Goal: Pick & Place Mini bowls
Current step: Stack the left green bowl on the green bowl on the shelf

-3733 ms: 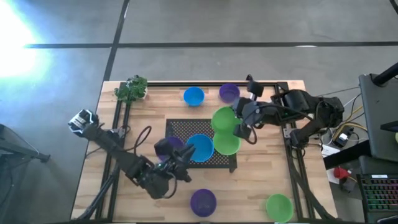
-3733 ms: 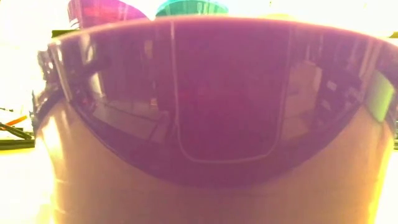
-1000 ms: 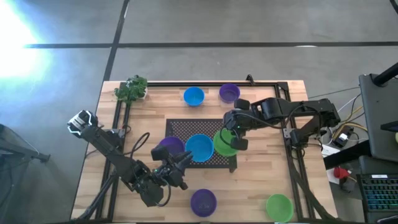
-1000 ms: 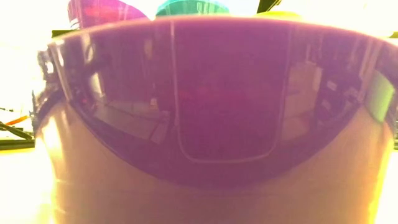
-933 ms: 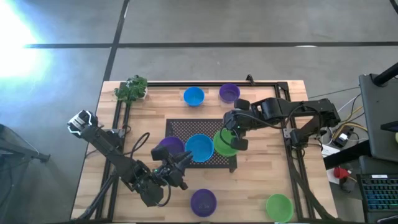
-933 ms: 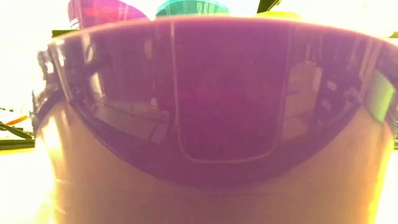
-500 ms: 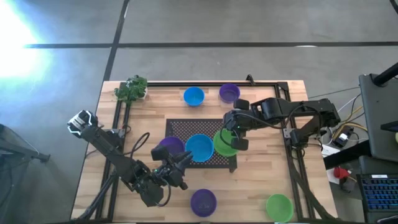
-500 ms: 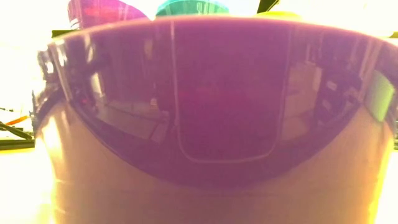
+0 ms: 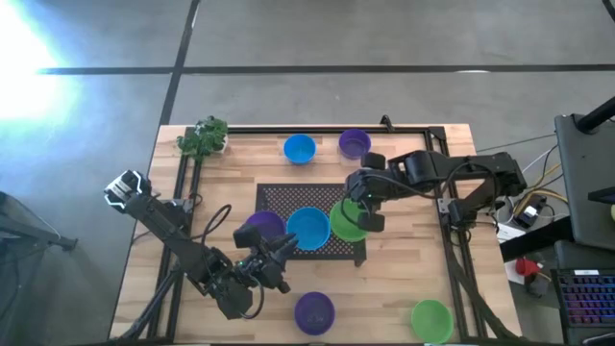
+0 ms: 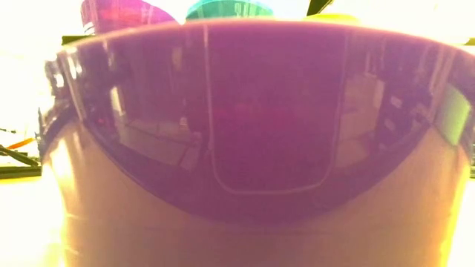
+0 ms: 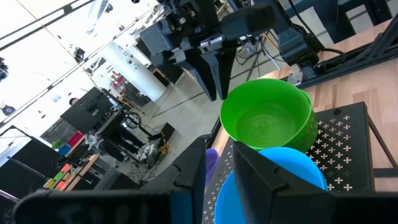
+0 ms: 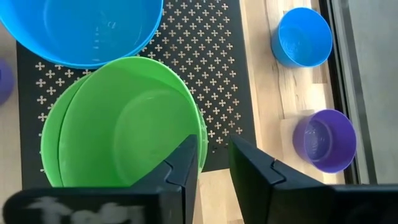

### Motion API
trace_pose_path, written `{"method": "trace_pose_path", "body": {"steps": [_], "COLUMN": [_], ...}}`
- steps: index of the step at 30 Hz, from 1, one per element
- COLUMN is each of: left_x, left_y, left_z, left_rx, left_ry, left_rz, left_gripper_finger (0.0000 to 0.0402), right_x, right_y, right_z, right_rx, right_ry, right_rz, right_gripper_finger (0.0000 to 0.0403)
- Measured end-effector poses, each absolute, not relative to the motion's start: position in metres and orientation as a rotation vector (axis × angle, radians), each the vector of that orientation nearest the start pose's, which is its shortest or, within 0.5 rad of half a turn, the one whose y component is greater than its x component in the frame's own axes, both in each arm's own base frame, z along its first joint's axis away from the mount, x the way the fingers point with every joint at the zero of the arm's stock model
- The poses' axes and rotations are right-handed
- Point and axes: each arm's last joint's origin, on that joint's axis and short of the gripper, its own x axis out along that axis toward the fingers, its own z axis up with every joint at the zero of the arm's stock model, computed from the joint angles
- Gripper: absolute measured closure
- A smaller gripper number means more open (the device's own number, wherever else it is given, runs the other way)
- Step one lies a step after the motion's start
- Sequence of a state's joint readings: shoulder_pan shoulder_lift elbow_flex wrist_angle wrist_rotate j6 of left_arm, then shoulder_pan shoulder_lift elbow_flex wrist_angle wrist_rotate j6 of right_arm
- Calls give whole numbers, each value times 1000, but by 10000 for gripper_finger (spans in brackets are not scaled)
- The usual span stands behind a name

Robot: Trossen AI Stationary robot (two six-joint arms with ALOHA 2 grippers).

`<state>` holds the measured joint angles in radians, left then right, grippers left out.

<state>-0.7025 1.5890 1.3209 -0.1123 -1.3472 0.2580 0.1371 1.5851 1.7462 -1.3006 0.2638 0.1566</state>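
Two lime green mini bowls (image 9: 346, 223) (image 12: 124, 124) sit nested, base down, on the black mesh mat (image 9: 288, 197). A blue bowl (image 9: 307, 229) and a purple bowl (image 9: 259, 227) stand beside them on the mat. My right gripper (image 9: 363, 206) (image 12: 214, 146) is open, pointing down over the green bowls' right rim (image 12: 202, 134). Both fingers stand outside the bowl, with a gap. My left gripper (image 9: 285, 246) (image 11: 219, 155) is open and holds nothing, near the mat's near edge, pointing at the blue bowl (image 11: 273, 180) and the green bowls (image 11: 267, 118).
More bowls stand on the wood: blue (image 9: 299, 148) and purple (image 9: 354, 143) at the far edge, purple (image 9: 314, 312) and green (image 9: 431, 320) at the near edge. The near purple bowl (image 10: 245, 111) fills the low view. A small plant (image 9: 202, 137) is at the far left corner.
Since the earliest frame my right gripper has come down toward the mat. The green bowl it held lifted now sits nested in the other green bowl. My left gripper has drawn back from the purple bowl toward the near edge. Nothing has moved in the last second.
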Motion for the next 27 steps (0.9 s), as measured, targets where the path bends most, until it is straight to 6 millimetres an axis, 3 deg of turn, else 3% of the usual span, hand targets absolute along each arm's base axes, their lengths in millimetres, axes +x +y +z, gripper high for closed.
{"method": "trace_pose_path", "body": {"steps": [12,22,27], "left_x": [282,282,282], "left_y": [-202,-202,-202], "left_z": [333,333,333], "left_rx": [579,579,579], "left_ry": [284,284,284], "left_rz": [611,611,611], "left_gripper_finger": [319,319,319], "right_x": [295,301,302], "right_y": [32,33,33], "right_z": [379,362,367], "right_rx": [-104,-135,-140], "right_ry": [1096,1114,1098], "right_rz": [-219,-207,-200], "right_gripper_finger": [334,335,335]}}
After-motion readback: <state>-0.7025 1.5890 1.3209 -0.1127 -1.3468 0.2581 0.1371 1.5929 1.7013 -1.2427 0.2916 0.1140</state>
